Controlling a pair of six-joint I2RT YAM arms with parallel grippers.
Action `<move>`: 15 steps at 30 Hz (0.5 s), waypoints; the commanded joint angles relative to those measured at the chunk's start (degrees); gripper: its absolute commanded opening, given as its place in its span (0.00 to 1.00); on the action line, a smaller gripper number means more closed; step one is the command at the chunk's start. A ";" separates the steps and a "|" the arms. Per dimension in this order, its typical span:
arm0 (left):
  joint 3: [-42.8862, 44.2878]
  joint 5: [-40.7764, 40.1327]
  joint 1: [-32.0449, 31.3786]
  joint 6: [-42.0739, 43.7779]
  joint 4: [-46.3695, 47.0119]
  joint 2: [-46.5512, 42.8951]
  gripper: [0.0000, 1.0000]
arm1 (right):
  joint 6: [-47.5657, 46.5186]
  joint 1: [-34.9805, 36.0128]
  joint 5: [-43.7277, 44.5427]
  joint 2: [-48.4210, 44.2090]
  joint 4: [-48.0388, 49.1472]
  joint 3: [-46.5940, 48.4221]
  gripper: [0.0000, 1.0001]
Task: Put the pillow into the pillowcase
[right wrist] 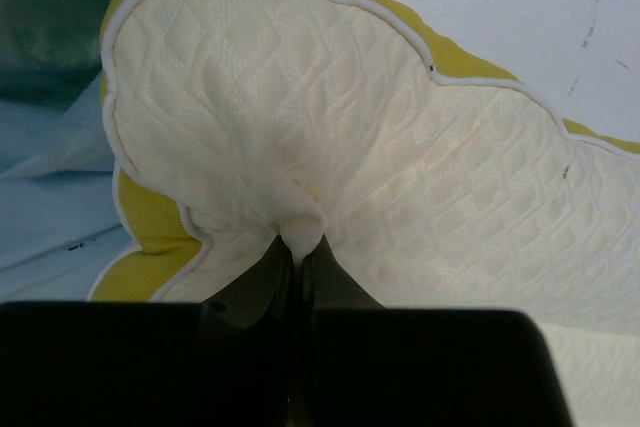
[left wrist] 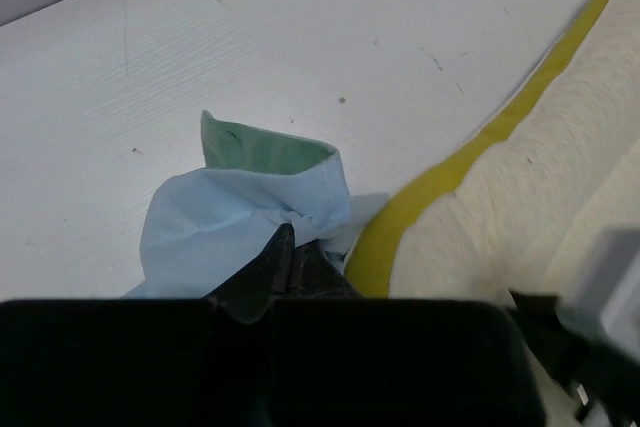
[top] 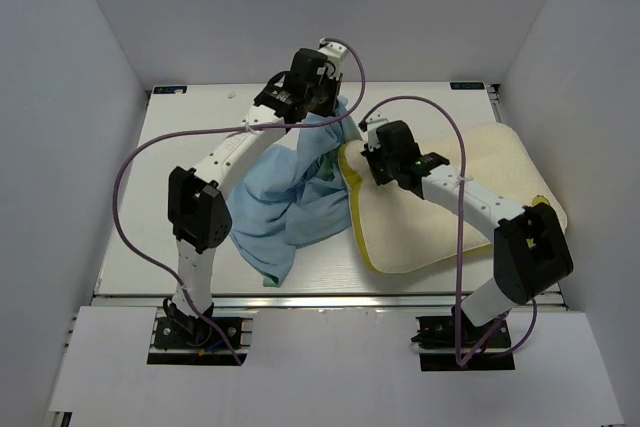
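Observation:
The cream pillow (top: pixel 440 202) with a yellow rim lies at the right of the table. The light blue pillowcase (top: pixel 285 197) lies crumpled left of it, its edge lifted at the back. My left gripper (top: pixel 322 107) is shut on a bunched edge of the pillowcase (left wrist: pixel 250 217), showing blue outside and green inside, held above the table beside the pillow's yellow rim (left wrist: pixel 440 182). My right gripper (top: pixel 372 169) is shut on a pinch of the pillow's quilted cover (right wrist: pixel 330 127) near its left end, by the pillowcase (right wrist: pixel 50 197).
The white table (top: pixel 180 147) is walled by white panels on the left, back and right. Purple cables loop over both arms. The near table edge runs just below the pillowcase's lower corner (top: pixel 275 277).

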 commanded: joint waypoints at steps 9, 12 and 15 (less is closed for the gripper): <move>-8.85 0.64 -0.23 1.69 1.11 -11.21 0.16 | -4.24 -11.07 4.44 4.48 3.10 4.61 0.00; -10.70 0.64 -0.14 1.69 2.17 -10.16 0.19 | -5.04 -10.98 -1.43 0.00 2.14 3.55 0.00; -9.83 0.21 -0.14 2.04 1.91 -8.05 0.21 | -6.00 -10.54 -7.67 -5.97 1.08 2.67 0.00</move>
